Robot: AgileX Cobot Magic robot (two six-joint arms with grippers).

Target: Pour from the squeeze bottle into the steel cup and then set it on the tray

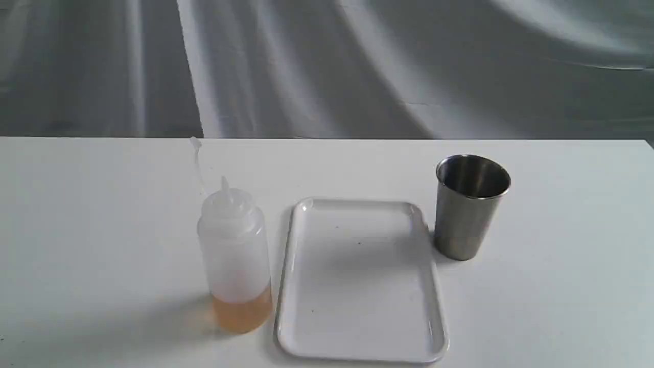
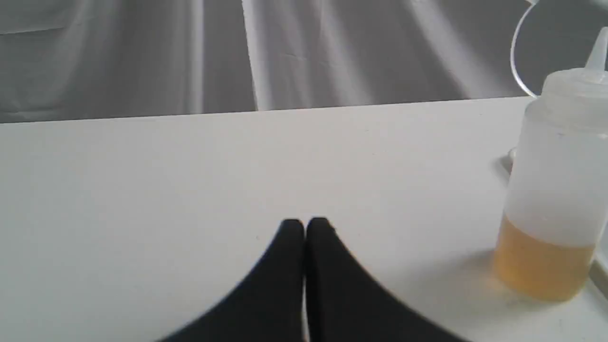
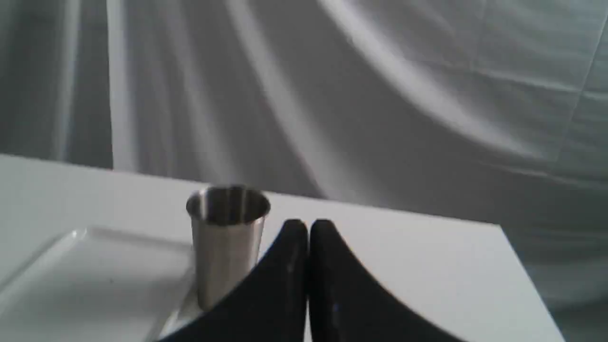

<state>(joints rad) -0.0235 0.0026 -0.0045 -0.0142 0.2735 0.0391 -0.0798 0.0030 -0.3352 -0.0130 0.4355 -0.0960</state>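
- The squeeze bottle (image 1: 235, 260) stands upright on the bench (image 1: 76, 230), at nine o'clock from the tray (image 1: 357, 286) and just beside its rim; I cannot tell whether the two touch
- Amber liquid fills only the lowest part of the bottle, the nozzle is uncapped, and the thin cap strap sticks up behind it
- The steel cup (image 1: 470, 209) stands mouth up at about two o'clock from the tray, close by its far corner; no liquid shows inside, though its bottom is out of my sight
- The tray carries nothing but a few dark specks
- The left fingers (image 2: 285, 266) are pressed together with nothing between them, well above bare bench; the bottle is near them but apart
- The right fingers (image 3: 332, 275) are likewise closed on nothing, and the cup stands near them, untouched
- To my eye the task has not begun: the bottle has yet to be gripped, carried across the tray to the cup and tipped, and only after that set down on the tray
- Whichever fingers take the bottle will have to spread wide first
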